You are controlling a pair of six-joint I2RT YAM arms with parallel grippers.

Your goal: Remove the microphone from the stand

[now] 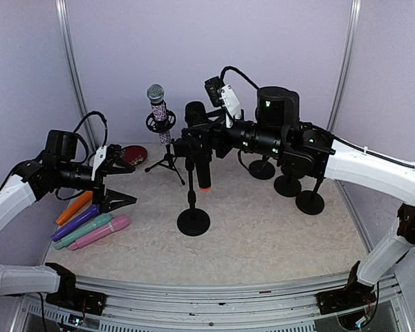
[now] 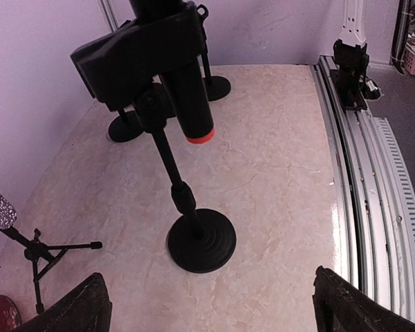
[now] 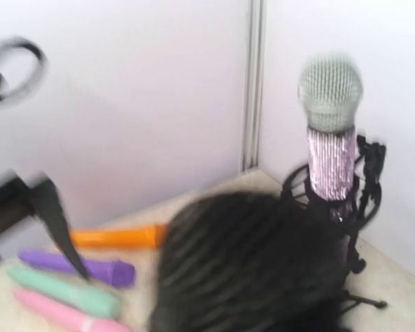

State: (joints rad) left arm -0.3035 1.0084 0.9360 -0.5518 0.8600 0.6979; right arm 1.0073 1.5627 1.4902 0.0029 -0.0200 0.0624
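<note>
- At the middle of the table: black microphone (image 1: 203, 169) with an orange-red tail, near upright in the clip of the round-based stand (image 1: 193, 221); by the look of it, not yet out of the clip
- Reaching in from the right at clip height: right gripper (image 1: 194, 142), close around the microphone's upper barrel, presumably placed there because a pull from that spot would free it from the clip
- Cannot tell whether those jaws are clamped or parted: right wrist view blurred and filled by the dark mesh head, no fingers showing; blocky black part beside the barrel in the left wrist view, contact unclear
- Off to the left, well apart from the stand: left gripper (image 1: 117, 185), fingers (image 2: 83, 311) spread wide and holding nothing, aimed toward the stand's base, probably on its way to steady it
- Behind, near the back wall: sparkly microphone (image 1: 159, 111) on a tripod (image 1: 167, 164), untouched
- Lying flat just beside the left gripper: coloured microphones (image 1: 90, 225) in orange, purple, green and pink, side by side, likely kept out of the working lane
</note>
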